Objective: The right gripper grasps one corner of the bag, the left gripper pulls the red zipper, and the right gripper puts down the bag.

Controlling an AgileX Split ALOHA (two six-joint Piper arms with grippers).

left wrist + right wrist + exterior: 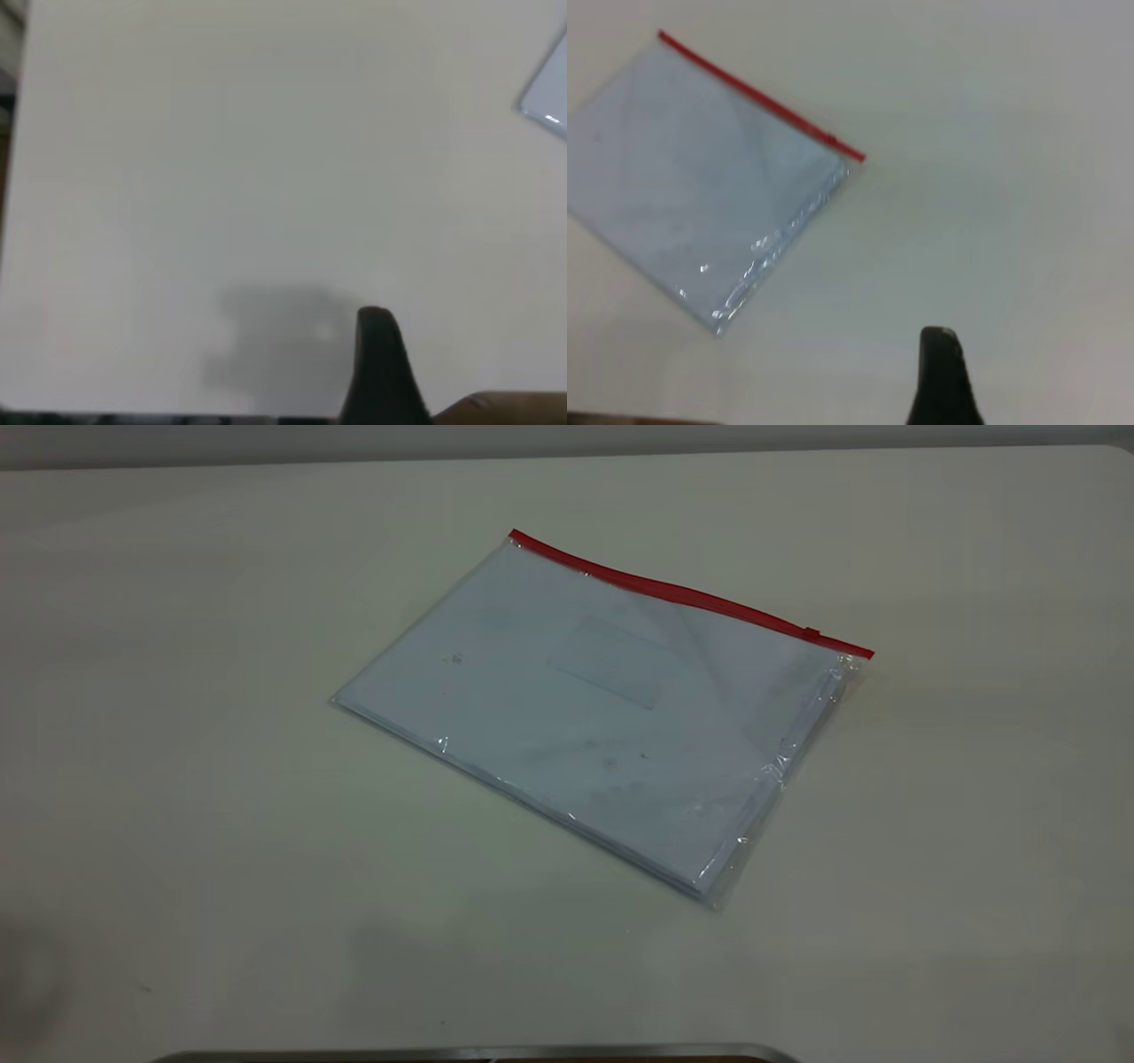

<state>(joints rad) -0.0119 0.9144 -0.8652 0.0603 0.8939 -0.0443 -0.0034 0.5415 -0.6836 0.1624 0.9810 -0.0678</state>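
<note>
Bag is seen lying flat on the counter, untouched, red zipper along its far edge with the slider near the right end. Only one finger each of the left gripper and right gripper is shown, so finger state cannot be told. First step is judged not yet begun: the right-hand zipper corner must be reached and pinched by the right gripper.

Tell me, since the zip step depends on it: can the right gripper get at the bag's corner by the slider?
Probably yes. The bag lies flat on the table, and nothing stands between the right gripper and that corner, beside the red zipper.
</note>
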